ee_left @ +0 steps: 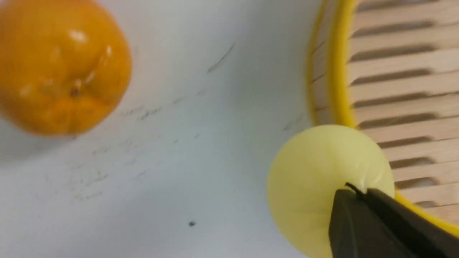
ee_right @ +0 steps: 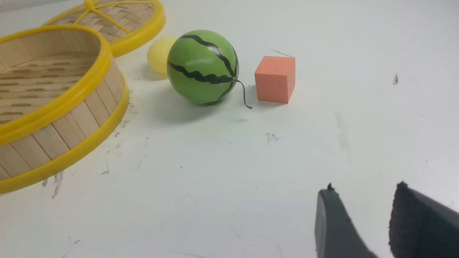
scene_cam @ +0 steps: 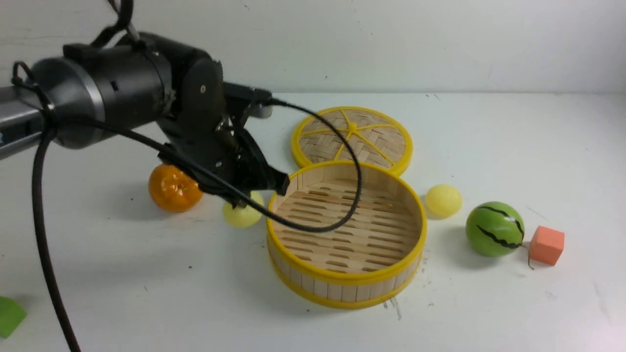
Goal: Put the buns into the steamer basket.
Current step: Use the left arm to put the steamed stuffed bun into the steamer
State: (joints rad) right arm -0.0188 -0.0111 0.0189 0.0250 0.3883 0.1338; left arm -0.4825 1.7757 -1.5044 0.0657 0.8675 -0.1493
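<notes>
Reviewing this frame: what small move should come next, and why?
Probably a slight move of the left gripper to the right over the basket, then down: its fingertips are closed together at the pale yellow bun just outside the steamer basket, and that bun is already lifted. Whether the grip is firm I can't tell.

green block [scene_cam: 11, 317] cut off by front view's edge at about eight o'clock, left-hand bun [scene_cam: 243, 210] partly hidden by left gripper [scene_cam: 261, 193] and cable [scene_cam: 359, 181], orange tangerine [scene_cam: 171, 189] partly covered by left arm [scene_cam: 195, 112]
</notes>
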